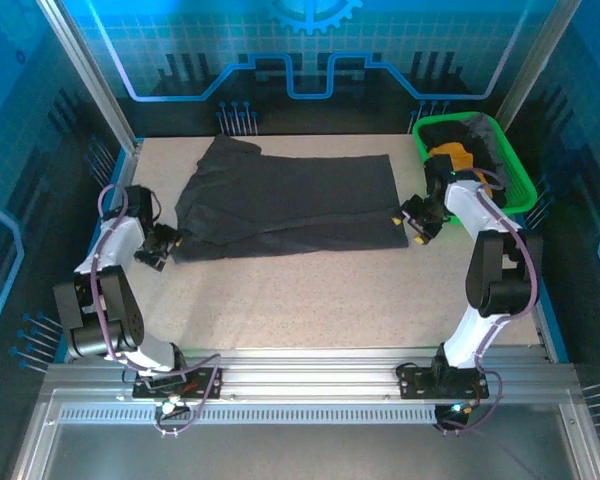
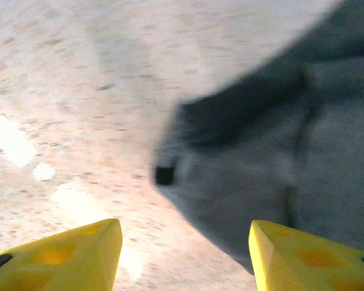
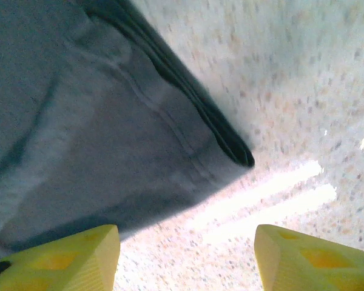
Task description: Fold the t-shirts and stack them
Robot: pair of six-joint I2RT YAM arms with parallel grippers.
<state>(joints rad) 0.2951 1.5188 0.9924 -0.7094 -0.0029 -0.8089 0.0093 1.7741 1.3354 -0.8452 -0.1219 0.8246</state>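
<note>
Basket (image 1: 521, 178) with orange tee (image 1: 450, 153), perhaps a dark tee (image 1: 462, 131) too; left tool (image 1: 176, 240), right tool (image 1: 400, 221) released.

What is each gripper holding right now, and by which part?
Nothing: left gripper and right gripper stand open, each beside a near corner of the charcoal t-shirt.

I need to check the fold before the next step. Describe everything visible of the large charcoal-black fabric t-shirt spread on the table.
The large charcoal-black fabric t-shirt lies flat on the speckled beige table. It is soft and matte, folded into a rough rectangle with layers doubled along its near edge. A flap, probably a sleeve, sticks out at the far left. A stitched hem shows at the near right corner. The open left gripper and open right gripper sit at its near corners, holding nothing.
</note>
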